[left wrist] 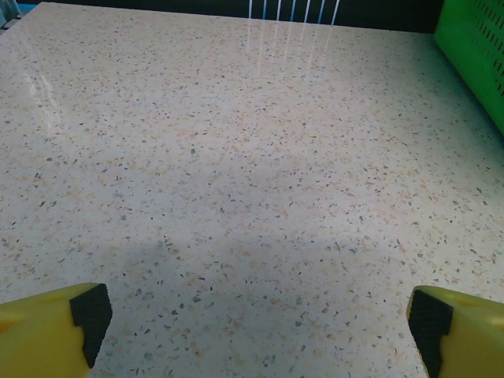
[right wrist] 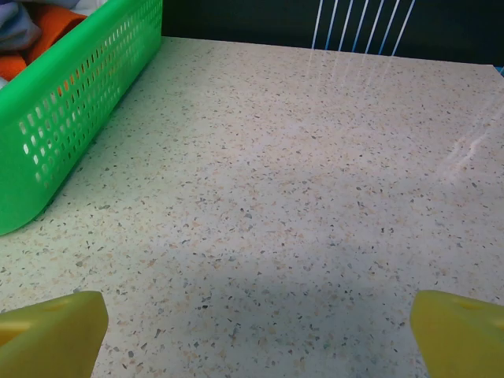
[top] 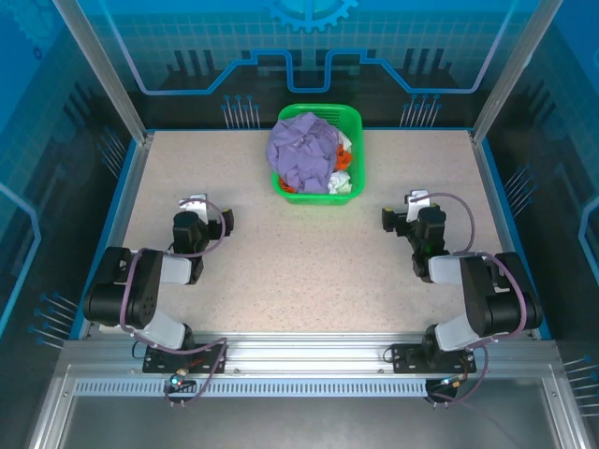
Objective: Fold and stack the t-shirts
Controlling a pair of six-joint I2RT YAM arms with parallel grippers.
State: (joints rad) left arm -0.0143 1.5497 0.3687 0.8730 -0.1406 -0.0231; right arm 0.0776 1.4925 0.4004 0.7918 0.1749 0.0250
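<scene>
we hold the left end effector (left wrist: 260, 319) and right end effector (right wrist: 260, 323) spread wide and empty above the tabletop (top: 281, 271). the t-shirts (top: 301, 150), lavender uppermost, lie heaped in the green basket (top: 354, 118), ahead and inward of each, about equally near.

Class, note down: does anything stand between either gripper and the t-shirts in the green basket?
Only the wall of the green basket. Bare table separates left gripper and right gripper from it, and the purple t-shirt heaps above the rim.
</scene>
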